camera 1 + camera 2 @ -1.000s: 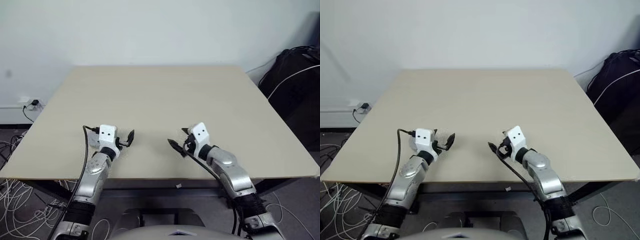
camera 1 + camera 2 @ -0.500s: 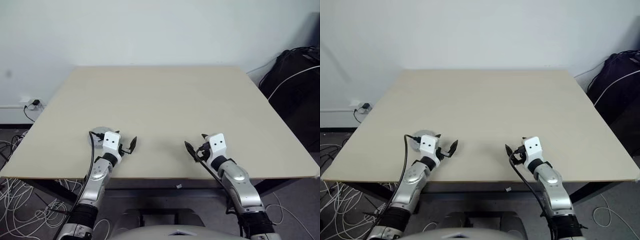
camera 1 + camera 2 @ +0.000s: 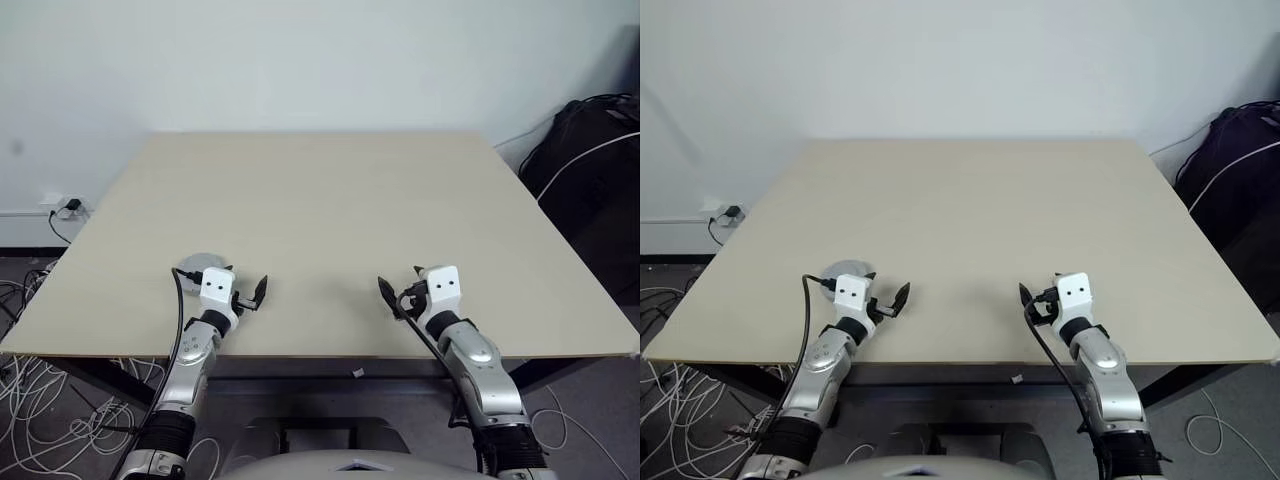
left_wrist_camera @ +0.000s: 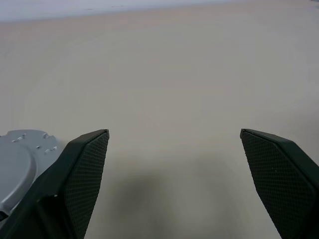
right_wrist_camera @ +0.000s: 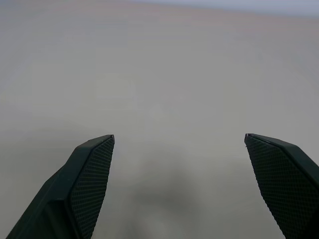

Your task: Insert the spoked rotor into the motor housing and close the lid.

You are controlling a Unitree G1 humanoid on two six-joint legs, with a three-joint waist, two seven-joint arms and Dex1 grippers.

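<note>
Both arms slid back. Round silver-grey metal lid (image 3: pixel 201 265) looks hard, slippery; pinch its rim. Left gripper (image 4: pixel 174 174) and right gripper (image 5: pixel 179 174) gape wide, empty.

Head stereo pair looks forward-down over the whole table (image 3: pixel 330 200); both wrist cams sit low and close, facing level across that same tabletop between open fingers.

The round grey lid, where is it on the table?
The lid lies near the table's front edge on the robot's left side, just behind and to the outside of the open left gripper; the left wrist view catches its rim.
</note>
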